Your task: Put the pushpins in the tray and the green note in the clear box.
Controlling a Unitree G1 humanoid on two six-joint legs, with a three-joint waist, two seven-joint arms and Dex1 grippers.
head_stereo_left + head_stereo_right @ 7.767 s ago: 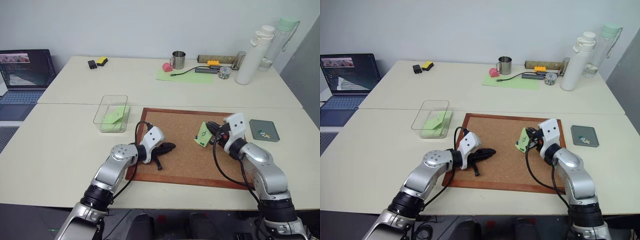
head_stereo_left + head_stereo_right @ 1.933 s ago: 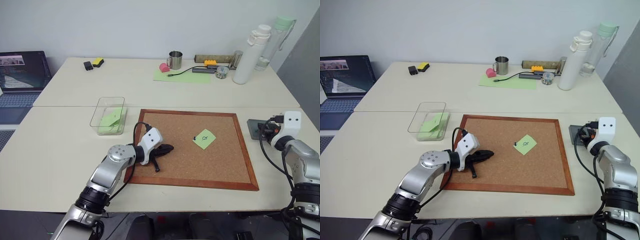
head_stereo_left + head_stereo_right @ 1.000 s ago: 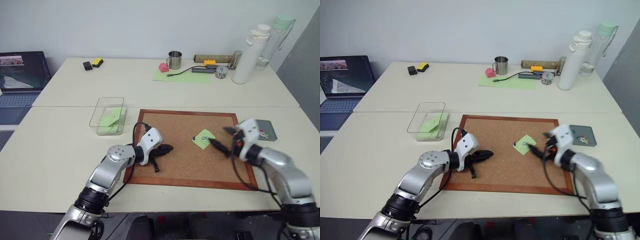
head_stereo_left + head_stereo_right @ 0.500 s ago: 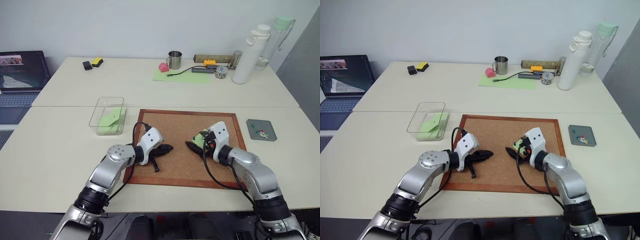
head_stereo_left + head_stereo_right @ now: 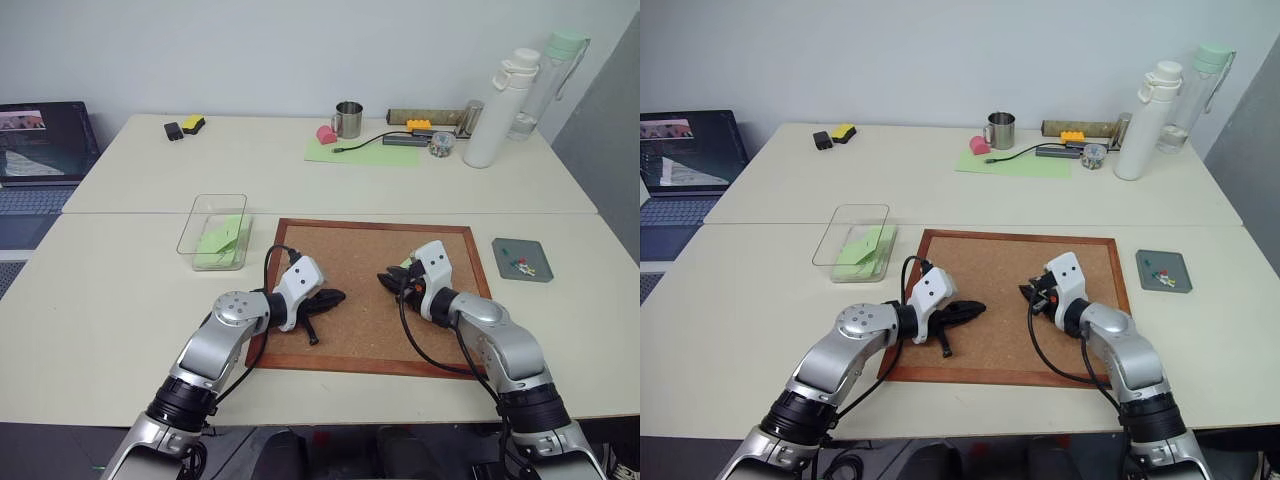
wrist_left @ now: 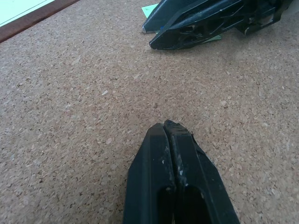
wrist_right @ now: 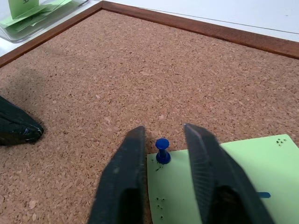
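On the corkboard (image 5: 350, 290), my right claw (image 7: 161, 135) stands partly open astride a blue pushpin (image 7: 162, 150) in the green note (image 7: 224, 177); my left claw (image 6: 168, 128) rests closed.

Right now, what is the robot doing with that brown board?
The robot is working at a cork board on the table. The right gripper has its fingers on either side of a blue pushpin stuck in a corner of the green note; they are not yet clamped on it. The left gripper rests shut on the cork. Other pins already lie in the grey tray, and green notes sit in the clear box.
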